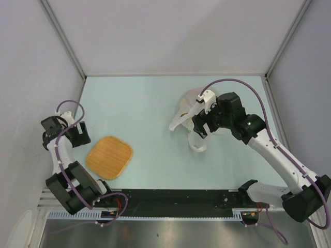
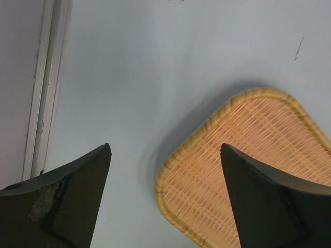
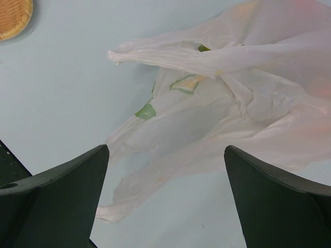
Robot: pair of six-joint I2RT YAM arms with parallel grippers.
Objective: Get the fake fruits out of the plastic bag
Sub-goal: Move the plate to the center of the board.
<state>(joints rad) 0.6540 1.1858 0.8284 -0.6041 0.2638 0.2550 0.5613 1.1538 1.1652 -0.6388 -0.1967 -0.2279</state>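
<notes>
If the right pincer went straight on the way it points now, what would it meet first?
Probably the plastic bag: the right pincer is open and the bag's crumpled handle end lies straight ahead of it. How far off is unclear.

The left arm [image 1: 57, 157] and right arm [image 1: 279, 155] share one build: black joint housings joined by white links. A purple cable [image 1: 258, 98] loops outside each arm. The right arm has a green light [image 1: 250, 123] on one housing and a white block [image 1: 208, 96] at the wrist. The left end effector [image 2: 165, 147] and right end effector [image 3: 166, 149] each have two black wedge-shaped fingers [image 2: 72, 201]. One left finger shows a scuffed grey patch.
</notes>
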